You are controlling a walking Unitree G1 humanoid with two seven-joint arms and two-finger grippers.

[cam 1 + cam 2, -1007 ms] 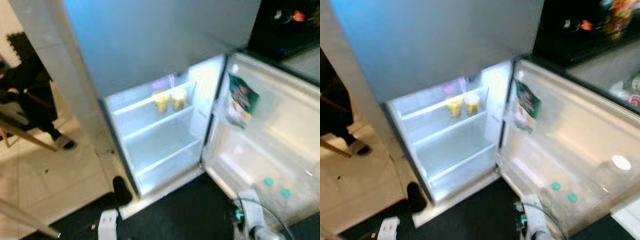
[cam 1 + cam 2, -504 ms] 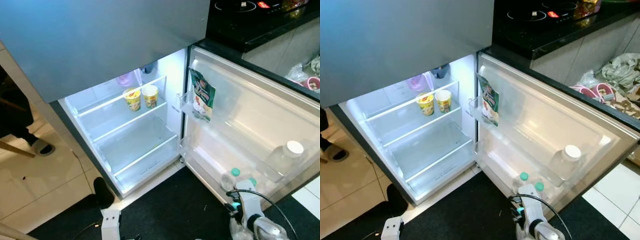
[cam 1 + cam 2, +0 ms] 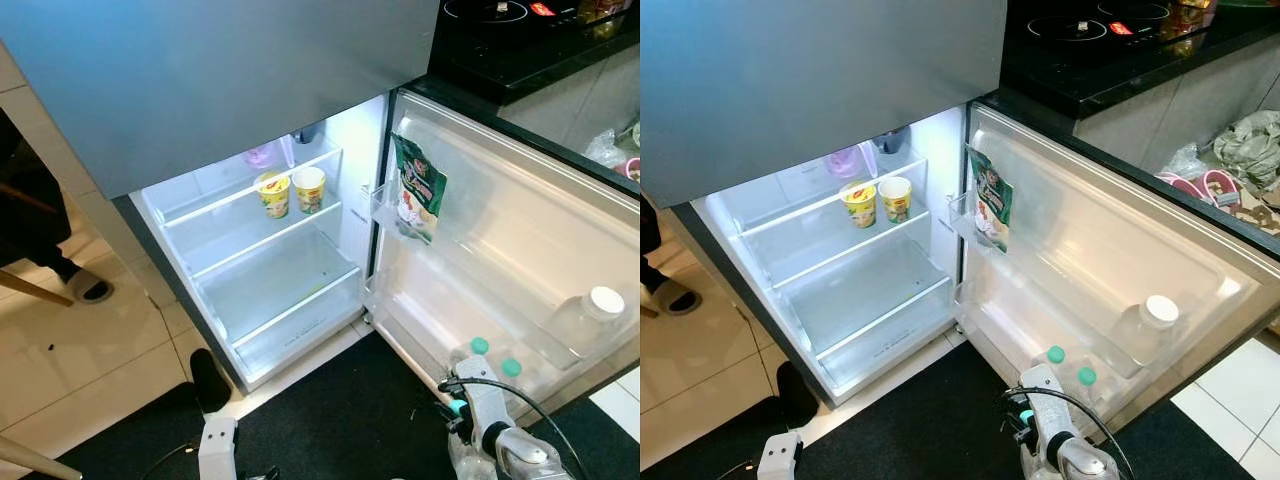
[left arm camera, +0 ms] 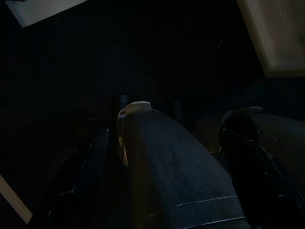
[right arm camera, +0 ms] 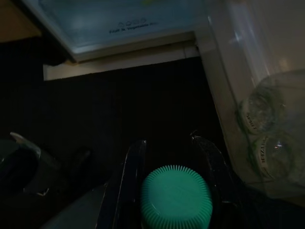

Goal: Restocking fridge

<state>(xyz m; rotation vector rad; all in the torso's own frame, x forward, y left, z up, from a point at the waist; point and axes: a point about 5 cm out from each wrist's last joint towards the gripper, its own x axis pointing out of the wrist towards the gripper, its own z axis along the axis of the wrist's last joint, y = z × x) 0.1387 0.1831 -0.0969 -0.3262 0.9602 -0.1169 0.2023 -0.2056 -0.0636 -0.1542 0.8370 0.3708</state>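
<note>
The fridge's lower compartment [image 3: 270, 290] stands open and lit. Two yellow cups [image 3: 290, 191] sit on its upper shelf, and the shelves below are bare. A green packet [image 3: 418, 203] hangs in the open door's [image 3: 520, 230] upper rack. Two green-capped bottles [image 3: 492, 356] and a white-capped jar [image 3: 590, 312] stand in its lower racks. My right arm [image 3: 485, 420] hangs low in front of the door. In the right wrist view my right gripper [image 5: 167, 141] is shut on a green-capped bottle [image 5: 176, 196]. My left arm [image 3: 217, 445] hangs idle beside the fridge's base.
A black mat [image 3: 350, 420] covers the floor before the fridge. A black cooktop [image 3: 520, 40] on a counter lies behind the door. A person's leg and slipper [image 3: 85, 290] are on the tiles at the left. A pink jug [image 3: 262, 155] stands at the shelf's back.
The camera has swung right and steadied from blur, so the fridge now sits a little further left in view. Things in the fridge have not moved.
</note>
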